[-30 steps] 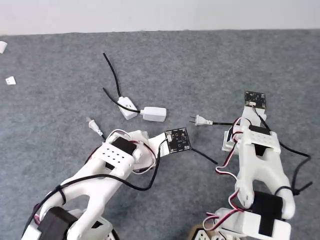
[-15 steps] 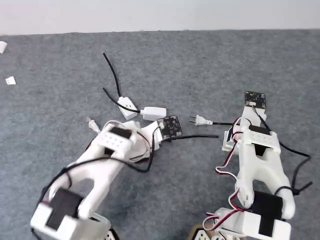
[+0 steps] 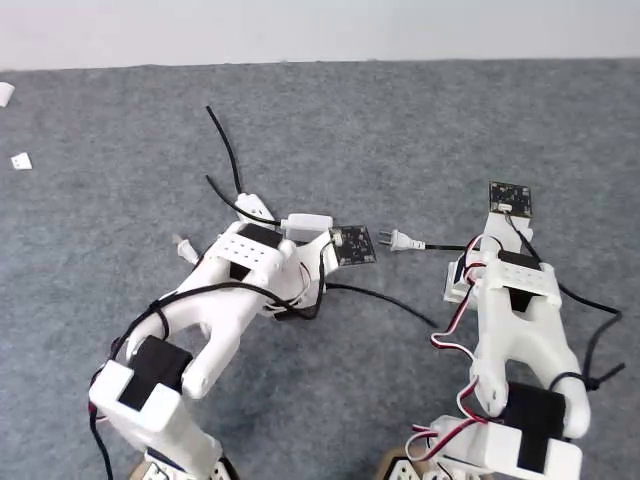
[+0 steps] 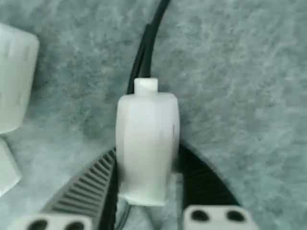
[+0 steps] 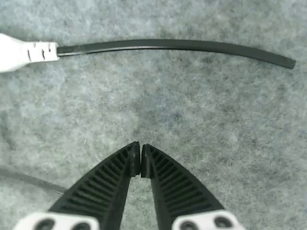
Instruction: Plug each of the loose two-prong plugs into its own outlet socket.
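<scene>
Grey mat (image 3: 450,130) with two arms, read from left to right. Two paper scraps (image 3: 20,160) lie at the far left edge. A small white plug (image 3: 185,248) lies loose on the mat just beside the left arm (image 3: 235,290), apart from any socket. The left arm bends forward over the two white sockets. In the left wrist view, the left gripper (image 4: 147,152) has its jaws closing on the two sides of one socket (image 4: 147,124), not yet holding it; this socket's black cord (image 4: 146,48) runs away from the jaws. A second socket (image 4: 14,76) lies just beside the first one, outside the jaws. A further plug (image 3: 398,239) lies on the mat between the two arms, prongs toward the left arm, unplugged, its lead (image 3: 440,245) running to the right arm (image 3: 520,320). In the right wrist view, the right gripper (image 5: 140,160) is pressed closed with nothing between the jaws, above bare mat; the plug's white body and black lead lie across the mat ahead of it, well apart from the tips.
</scene>
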Available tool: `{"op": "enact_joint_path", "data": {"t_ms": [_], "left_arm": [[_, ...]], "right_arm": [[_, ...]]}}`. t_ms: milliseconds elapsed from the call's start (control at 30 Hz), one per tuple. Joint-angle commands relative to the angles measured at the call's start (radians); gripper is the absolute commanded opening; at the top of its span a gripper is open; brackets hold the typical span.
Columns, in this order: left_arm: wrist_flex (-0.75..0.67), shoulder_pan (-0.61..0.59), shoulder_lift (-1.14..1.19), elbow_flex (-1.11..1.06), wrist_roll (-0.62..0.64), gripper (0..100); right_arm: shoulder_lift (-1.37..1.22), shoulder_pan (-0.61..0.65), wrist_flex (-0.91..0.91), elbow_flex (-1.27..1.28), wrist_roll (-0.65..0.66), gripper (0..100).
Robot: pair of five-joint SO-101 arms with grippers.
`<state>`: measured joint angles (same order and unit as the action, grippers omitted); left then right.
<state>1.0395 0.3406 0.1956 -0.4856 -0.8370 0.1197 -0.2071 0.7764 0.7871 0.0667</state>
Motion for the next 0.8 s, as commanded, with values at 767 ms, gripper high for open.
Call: {"op": "enact_joint_path", "data": {"t_ms": [767], "left_arm": [[0.083,0.038,-0.106,0.058,0.491,1]], "right_arm": [[0.002,0.008,-0.008,-0.051,0.031,1.1]]}}
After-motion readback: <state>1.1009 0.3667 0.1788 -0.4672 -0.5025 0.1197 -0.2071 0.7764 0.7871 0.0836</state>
